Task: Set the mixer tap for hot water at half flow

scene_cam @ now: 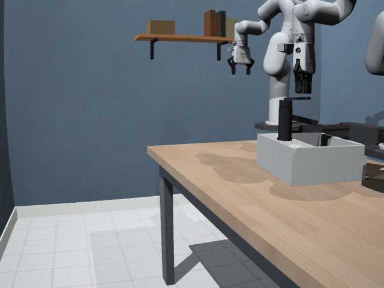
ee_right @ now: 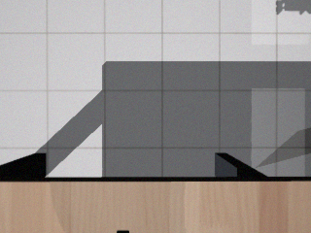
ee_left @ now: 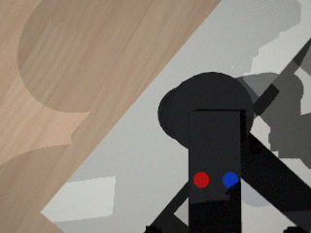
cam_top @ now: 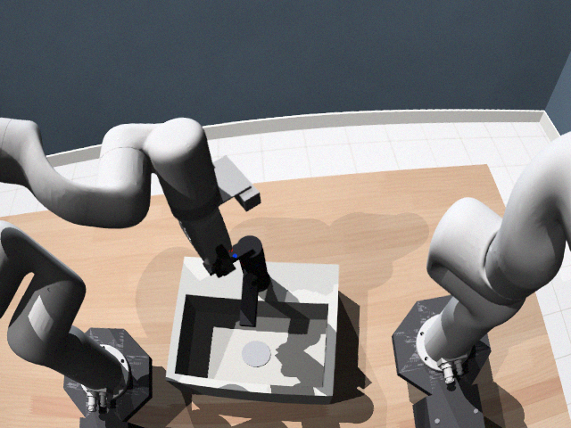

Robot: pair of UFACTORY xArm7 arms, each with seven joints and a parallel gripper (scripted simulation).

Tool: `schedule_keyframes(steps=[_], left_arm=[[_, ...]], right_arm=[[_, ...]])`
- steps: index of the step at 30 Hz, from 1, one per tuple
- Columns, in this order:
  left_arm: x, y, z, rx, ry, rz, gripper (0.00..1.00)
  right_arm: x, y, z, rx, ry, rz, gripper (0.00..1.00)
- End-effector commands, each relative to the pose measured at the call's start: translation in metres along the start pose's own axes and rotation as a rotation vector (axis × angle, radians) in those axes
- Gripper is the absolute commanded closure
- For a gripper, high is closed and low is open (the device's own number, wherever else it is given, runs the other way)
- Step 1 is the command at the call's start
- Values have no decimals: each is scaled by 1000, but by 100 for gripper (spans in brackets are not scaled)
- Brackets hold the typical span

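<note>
The flat lever [cam_top: 245,254] [scene_cam: 301,98] [ee_left: 214,146] caps the tap body [cam_top: 260,267] [scene_cam: 285,122] [ee_left: 209,89] on the sink [cam_top: 335,332] [scene_cam: 274,153] [ee_left: 121,146]; the left end effector [cam_top: 221,267] [scene_cam: 303,92] [ee_left: 224,230], partly spread and empty, hovers above. Probably stiff and smooth, the lever is best straddled near its free end. The right end effector [scene_cam: 240,73] [ee_right: 131,166] stands wide, well apart from the tap body.
</note>
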State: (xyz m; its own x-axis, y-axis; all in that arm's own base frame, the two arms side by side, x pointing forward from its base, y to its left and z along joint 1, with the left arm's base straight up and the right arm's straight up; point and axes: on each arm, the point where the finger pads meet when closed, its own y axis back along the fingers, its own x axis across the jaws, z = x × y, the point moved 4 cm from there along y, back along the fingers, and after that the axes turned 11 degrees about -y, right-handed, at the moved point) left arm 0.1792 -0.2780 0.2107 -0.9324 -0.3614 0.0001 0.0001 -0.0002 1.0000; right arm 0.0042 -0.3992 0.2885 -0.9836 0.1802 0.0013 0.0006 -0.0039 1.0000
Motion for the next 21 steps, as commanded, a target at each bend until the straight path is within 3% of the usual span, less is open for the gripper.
schedule_keyframes(steps=[1,21], left_arm=[[0,0,-1,3,0,0,36],[0,-15,-1,3,0,0,36]], right_arm=[[0,1,-1,4,0,-1,0],[0,1,-1,4,0,-1,0]])
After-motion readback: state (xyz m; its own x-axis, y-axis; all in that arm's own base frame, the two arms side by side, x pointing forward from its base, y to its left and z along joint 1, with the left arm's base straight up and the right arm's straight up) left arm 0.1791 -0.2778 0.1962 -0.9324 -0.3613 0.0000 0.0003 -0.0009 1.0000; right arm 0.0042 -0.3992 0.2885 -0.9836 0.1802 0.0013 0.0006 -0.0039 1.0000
